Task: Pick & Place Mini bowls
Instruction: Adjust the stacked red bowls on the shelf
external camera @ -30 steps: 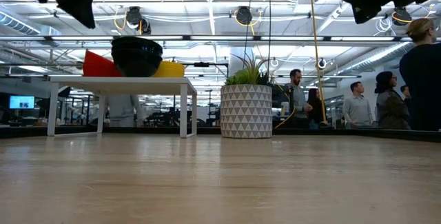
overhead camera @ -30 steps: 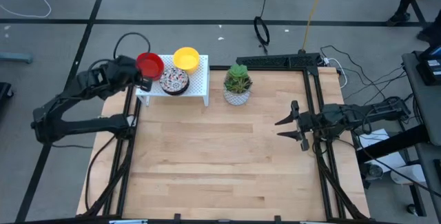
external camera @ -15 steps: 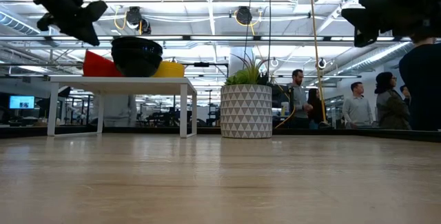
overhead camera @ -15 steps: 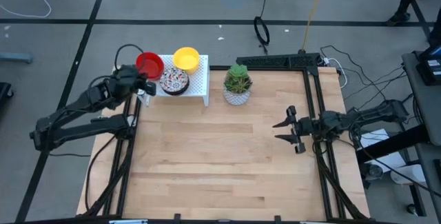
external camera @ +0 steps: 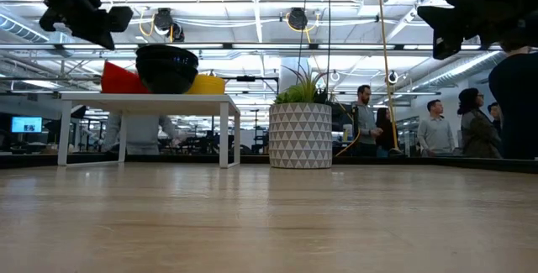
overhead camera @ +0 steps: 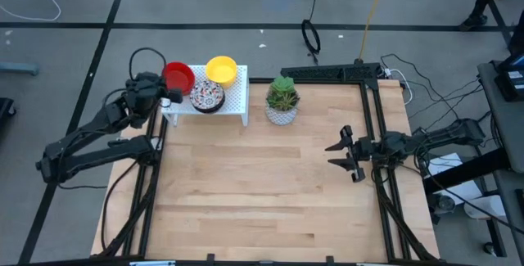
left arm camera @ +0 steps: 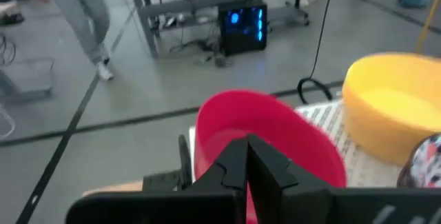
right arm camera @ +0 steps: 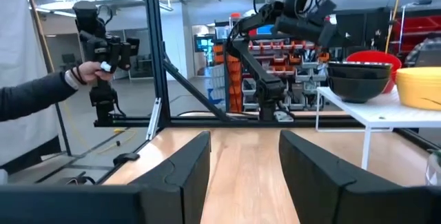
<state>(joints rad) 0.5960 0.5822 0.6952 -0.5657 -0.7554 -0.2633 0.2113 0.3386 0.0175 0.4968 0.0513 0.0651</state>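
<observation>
Standing at the table's far-left corner, left gripper (overhead camera: 168, 98) is closed with nothing held, just beside the red bowl (overhead camera: 178, 76) on the white rack (overhead camera: 231, 102). Patterned bowl (overhead camera: 207, 96) and yellow bowl (overhead camera: 221, 69) share that rack. Right gripper (overhead camera: 342, 153) hovers at the right edge, fingers spread, empty.

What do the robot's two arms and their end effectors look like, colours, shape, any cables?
Both arms are dark, near black, built of slim jointed links. The left end effector has two blunt black fingers. The right end effector has two broad, flat black fingers, seen as pointed prongs from above. A black cable loops above the left wrist.
</observation>
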